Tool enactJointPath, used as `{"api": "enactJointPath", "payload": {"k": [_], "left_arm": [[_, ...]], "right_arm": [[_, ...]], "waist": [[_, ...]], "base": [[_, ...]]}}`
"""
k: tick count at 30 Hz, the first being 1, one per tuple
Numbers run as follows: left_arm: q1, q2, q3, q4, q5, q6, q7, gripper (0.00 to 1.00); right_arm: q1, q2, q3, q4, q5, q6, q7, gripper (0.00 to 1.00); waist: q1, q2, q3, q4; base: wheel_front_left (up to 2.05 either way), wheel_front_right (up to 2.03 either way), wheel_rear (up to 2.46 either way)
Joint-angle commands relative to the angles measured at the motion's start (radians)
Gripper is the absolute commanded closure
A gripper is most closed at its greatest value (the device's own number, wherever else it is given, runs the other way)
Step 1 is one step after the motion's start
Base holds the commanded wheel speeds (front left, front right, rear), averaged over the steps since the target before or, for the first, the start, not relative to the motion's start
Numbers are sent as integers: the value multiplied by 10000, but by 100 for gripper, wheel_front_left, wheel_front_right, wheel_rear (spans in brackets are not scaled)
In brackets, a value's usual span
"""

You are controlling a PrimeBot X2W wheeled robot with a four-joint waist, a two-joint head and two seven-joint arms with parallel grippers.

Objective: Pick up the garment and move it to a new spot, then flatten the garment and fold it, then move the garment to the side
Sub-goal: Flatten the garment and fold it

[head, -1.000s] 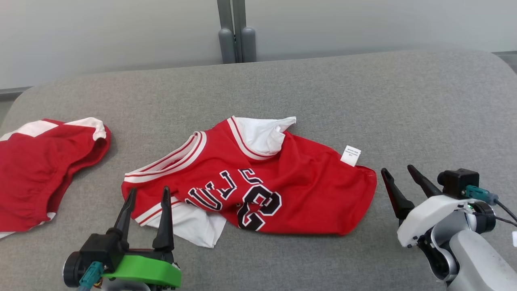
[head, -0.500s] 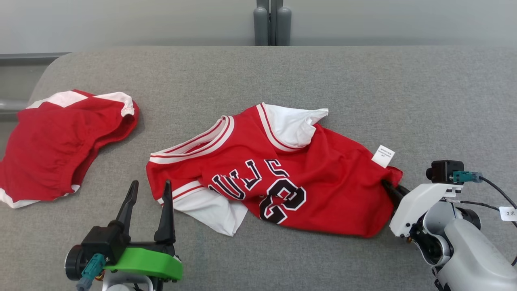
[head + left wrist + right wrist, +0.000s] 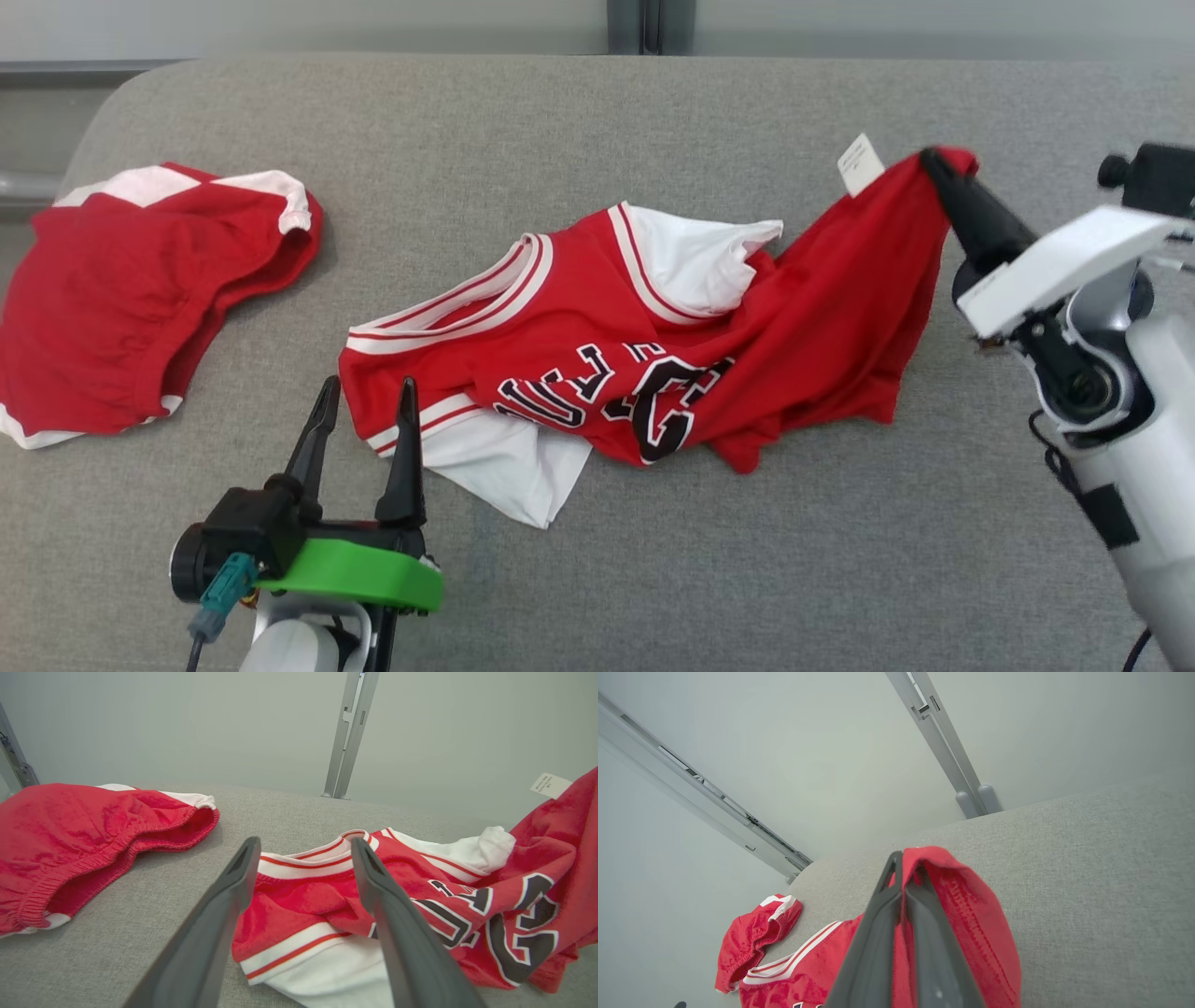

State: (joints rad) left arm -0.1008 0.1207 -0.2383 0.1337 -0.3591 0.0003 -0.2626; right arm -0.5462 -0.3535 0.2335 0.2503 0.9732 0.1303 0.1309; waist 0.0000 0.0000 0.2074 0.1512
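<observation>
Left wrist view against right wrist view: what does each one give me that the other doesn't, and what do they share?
Left wrist view: the left gripper, jaws open and empty, in front of the red jersey; also the jersey's black number and white care label.
Right wrist view: the right gripper shut on the jersey's hem, holding it up off the grey cushion.
Both: the jersey, the red shorts lying apart from it, the cushion and the grey post behind.
</observation>
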Motion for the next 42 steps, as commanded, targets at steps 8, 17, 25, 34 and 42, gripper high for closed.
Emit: {"api": "enactJointPath", "payload": {"k": [8,17,25,34,42], "left_arm": [[-930,-458,-204,-39,189,-275,-21,0],[-1371,-687,-310,220,165,-450,-20,0],[-1155,-697,-70,420,350,-522,-20,0],[-501,-495,354,651,628,-612,-20,0],[143,-340,652,452,621,-498,-20,0]], "right_arm": [[-3294,-836,-193,1441,385,6,792,100],[-5351,-983,484,4815,-361,8,-82,100],[-4928,-727,1778,5993,-133,6,-842,0],[-3419,-1022,2760,4992,262,6,-2177,0],[-928,-1484,2893,3182,-6,8,-3794,0]], "waist": [[0,0,1975,1367],[0,0,2367,2096],[0,0,1438,1390],[0,0,-79,234],[0,0,-1181,-335]], "base": [[0,0,0],[0,0,0],[0,0,0],[0,0,0],[0,0,0]]}}
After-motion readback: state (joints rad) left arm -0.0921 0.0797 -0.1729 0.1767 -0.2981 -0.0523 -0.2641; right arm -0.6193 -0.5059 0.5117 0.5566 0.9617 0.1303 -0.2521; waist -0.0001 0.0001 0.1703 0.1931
